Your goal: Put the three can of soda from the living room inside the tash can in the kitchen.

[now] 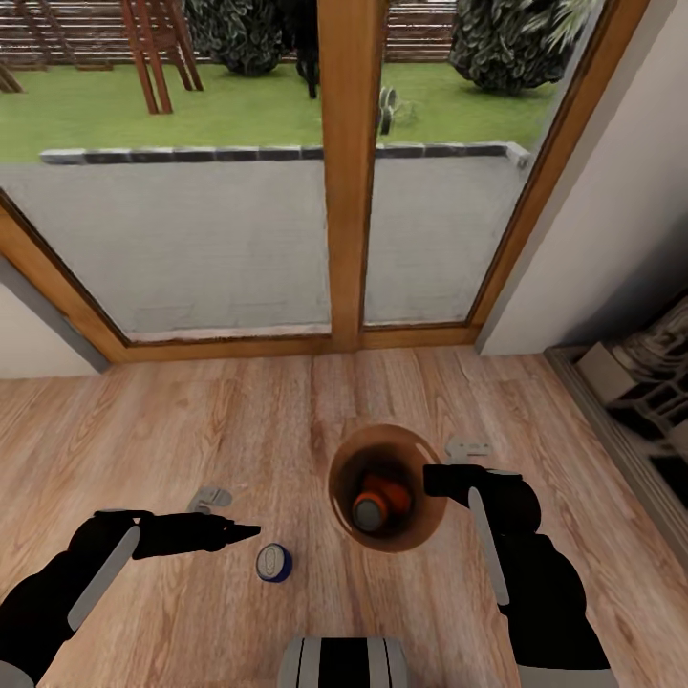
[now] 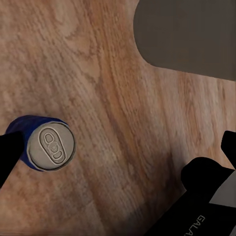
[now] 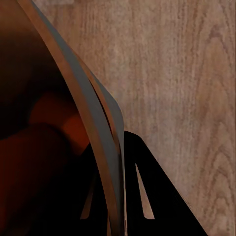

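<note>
Trash can stands on the plank floor at centre, orange cans inside. Right gripper pinches its rim at 3 o'clock, wall between the fingers (clear in the right wrist view). Blue can upright on the floor at the bin's 8 o'clock, just apart. Left gripper hovers near it at 10 o'clock; spread, one finger beside the can. Judgement: centre the jaws on the can body, descend, close, lift over the rim.
</note>
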{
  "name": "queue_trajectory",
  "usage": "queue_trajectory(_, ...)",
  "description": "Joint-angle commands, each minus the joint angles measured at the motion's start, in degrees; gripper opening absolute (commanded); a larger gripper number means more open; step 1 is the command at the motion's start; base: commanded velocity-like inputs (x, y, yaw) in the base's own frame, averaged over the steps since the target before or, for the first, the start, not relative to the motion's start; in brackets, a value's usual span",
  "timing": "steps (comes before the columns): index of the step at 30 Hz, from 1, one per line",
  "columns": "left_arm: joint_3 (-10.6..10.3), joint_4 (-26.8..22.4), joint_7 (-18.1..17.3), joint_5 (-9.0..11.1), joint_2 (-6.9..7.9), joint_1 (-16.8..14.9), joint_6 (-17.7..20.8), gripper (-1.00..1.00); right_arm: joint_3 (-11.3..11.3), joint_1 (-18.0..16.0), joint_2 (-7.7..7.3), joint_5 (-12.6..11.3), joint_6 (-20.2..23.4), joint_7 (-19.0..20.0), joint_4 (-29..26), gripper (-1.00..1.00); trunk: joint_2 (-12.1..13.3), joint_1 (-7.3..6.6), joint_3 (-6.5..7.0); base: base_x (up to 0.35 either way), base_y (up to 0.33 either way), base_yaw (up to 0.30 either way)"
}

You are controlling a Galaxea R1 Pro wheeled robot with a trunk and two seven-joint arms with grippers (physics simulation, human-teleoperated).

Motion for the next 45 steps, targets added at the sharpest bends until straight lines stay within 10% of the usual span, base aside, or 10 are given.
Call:
queue_trajectory(1, 0.0, 0.0, 0.0, 0.0, 0.0, 0.0, 0.0, 1.0, 0.0, 0.0, 0.0, -0.6, 0.0, 0.2, 0.0, -1.0, 0.0, -0.01, 0.0, 0.0, 0.0, 0.066)
queue_trajectory(45, 0.0, -0.2, 0.1, 0.1, -0.17, 0.0, 0.0, 1.0, -1.6, 0.0, 0.0, -0.6, 0.0, 0.2, 0.0, -1.0, 0.0, -0.01, -1.92, 0.0, 0.0, -0.016)
